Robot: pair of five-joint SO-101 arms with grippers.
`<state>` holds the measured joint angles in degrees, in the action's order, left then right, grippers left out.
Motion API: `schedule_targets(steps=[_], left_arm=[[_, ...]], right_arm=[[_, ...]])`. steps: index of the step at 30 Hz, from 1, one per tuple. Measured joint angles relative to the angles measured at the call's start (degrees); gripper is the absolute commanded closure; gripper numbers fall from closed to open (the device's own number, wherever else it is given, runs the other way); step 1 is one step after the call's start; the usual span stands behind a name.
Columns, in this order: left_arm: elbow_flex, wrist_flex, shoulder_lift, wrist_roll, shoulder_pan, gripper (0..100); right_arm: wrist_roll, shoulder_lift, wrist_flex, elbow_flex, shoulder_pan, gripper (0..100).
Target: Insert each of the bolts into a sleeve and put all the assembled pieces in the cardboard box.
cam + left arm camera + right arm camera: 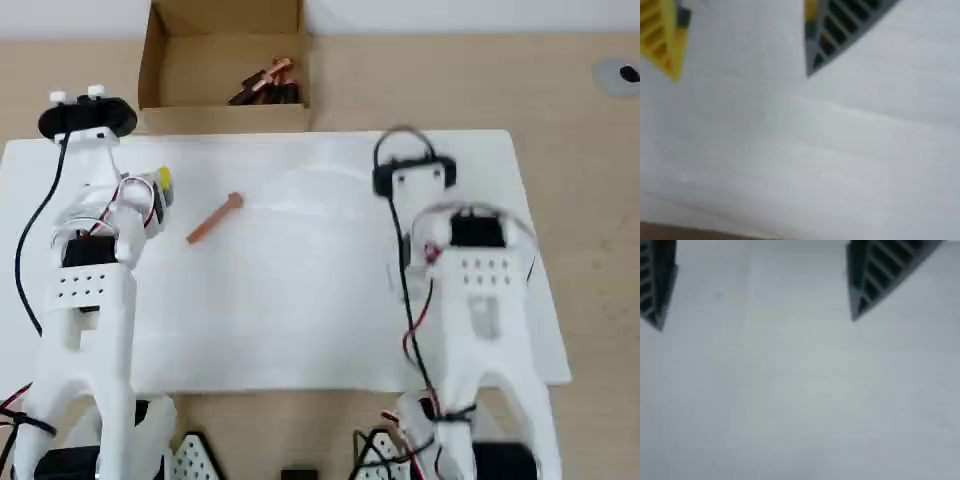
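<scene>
Bolt [214, 219]: one, copper-coloured, lying loose on the white mat [300, 300], left of centre in the high view. It lies slantwise with its wider head toward the upper right. Nothing touches it.

Cardboard box [150, 70]: open, at the top of the high view, left of centre, on the bare table [580, 200] just beyond the mat's far edge. Assembled pieces [265, 84]: a small heap of dark and copper parts in the box's lower right corner; how many there are cannot be told.

Left gripper [742, 75]: jaws wide apart and holding nothing. One yellow finger [662, 35] is in the upper left of the left wrist view and one dark ribbed finger [840, 30] is at top centre, with plain mat between and below them. A brown strip of table shows at the lower left edge. The high view places the left arm [95, 280] along the left side of the frame, with its yellow tip near the bolt, to the bolt's left and apart from it.

Right gripper [756, 324]: jaws wide apart and holding nothing. Two dark ribbed fingers [655, 285] sit at the top corners of the right wrist view, over bare mat. The high view places the right arm [470, 270] on the right of the mat, well apart from the bolt.

Also present: a grey disc [615, 75] on the table at the upper right of the high view.
</scene>
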<state>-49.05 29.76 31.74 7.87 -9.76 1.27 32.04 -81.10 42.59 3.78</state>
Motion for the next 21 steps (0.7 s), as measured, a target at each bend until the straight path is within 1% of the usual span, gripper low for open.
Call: schedule_targets(steps=[4, 7, 10, 17, 21], left_arm=[[-1.93, -1.32, 0.09, -0.35, 0.0, 82], [-3.69, -3.69, 0.09, -2.9, -0.09, 82], [-3.96, -4.57, 0.26, -3.6, -0.09, 82], [-4.13, -4.66, 0.35, -3.6, -0.09, 82], [-4.13, -4.66, 0.35, -3.87, -0.09, 82]], right_arm=[[0.0, 6.42, 5.89, 9.23, 0.09, 72.0], [0.0, 10.11, 11.52, 16.53, 0.09, 72.0], [0.0, 13.89, 16.26, 22.68, 0.09, 72.0], [0.0, 26.11, 23.47, 35.34, 0.09, 72.0], [0.0, 34.11, 24.44, 40.79, 0.09, 71.9]])
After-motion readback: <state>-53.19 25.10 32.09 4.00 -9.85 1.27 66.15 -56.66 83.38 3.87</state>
